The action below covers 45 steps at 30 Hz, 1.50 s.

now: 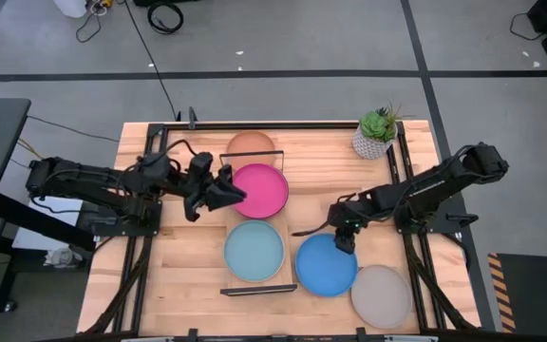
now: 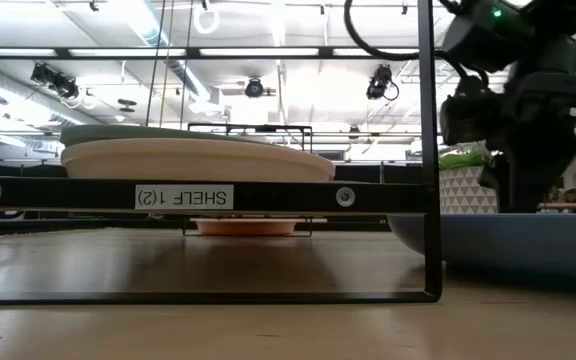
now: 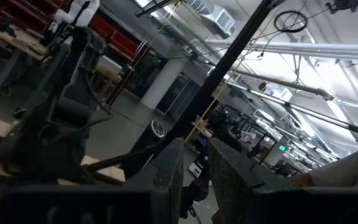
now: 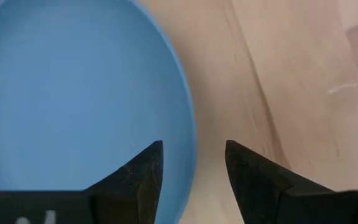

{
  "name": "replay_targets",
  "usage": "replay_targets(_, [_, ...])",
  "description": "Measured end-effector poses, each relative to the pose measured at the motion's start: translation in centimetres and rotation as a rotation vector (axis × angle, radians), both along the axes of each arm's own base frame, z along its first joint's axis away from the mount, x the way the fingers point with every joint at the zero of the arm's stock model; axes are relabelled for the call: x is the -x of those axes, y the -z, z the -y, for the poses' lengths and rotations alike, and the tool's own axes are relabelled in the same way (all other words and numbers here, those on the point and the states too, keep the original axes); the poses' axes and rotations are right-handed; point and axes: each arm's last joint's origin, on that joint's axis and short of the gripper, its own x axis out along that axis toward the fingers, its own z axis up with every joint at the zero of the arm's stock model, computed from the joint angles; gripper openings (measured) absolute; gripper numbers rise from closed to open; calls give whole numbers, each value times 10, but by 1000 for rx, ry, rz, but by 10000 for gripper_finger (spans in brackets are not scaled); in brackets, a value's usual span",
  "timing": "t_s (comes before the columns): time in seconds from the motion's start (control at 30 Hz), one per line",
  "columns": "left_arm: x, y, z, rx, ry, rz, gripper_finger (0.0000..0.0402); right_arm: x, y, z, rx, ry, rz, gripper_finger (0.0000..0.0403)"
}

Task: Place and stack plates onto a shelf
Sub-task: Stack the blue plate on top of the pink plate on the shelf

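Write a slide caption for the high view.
Left hand held high, clear of the pink plate on the shelf; right hand over the blue plate's rim.

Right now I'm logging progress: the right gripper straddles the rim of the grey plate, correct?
Not quite. The right gripper straddles the rim of the bright blue plate, as the right wrist view shows; the grey plate lies untouched beside it.

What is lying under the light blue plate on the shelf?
The low view shows a peach plate under the light blue plate, resting on the shelf. From above the top plate covers it, and whether more plates lie between them cannot be seen.
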Motion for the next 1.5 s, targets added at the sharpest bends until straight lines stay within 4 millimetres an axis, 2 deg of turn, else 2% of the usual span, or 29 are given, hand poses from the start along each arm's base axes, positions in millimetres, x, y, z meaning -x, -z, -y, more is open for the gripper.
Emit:
replay_targets(0.17, [-1, 4, 0, -2, -1, -41, 80, 5, 5, -5, 24, -10, -13, 134])
replay_targets(0.4, [-2, 6, 0, 0, -12, -65, 80, 6, 6, -5, 9, 37, -22, 21])
replay_targets(0.47, [-2, 6, 0, 1, -14, -63, 80, 5, 6, -2, -6, 74, -31, 14])
replay_targets(0.57, [-1, 5, 0, 2, -15, -54, 80, 4, 5, 5, -56, 117, -50, 25])
replay_targets(0.7, [-1, 1, -2, 3, -21, -15, 80, -2, -2, 12, -111, 82, -46, 17])
replay_targets(0.9, [-1, 2, -9, 4, -53, -26, 80, -14, -24, 25, -144, 28, -28, 15])
replay_targets(1.17, [-3, 12, -10, 1, -56, -130, 80, -24, -72, 54, -106, 55, -40, 20])
replay_targets(1.33, [-4, 13, -11, 11, -102, -139, 80, -38, -105, 79, -134, 301, 60, 20])
replay_targets(1.5, [-4, 13, -12, 18, -130, -139, 80, -49, -129, 102, -134, 521, 211, 19])
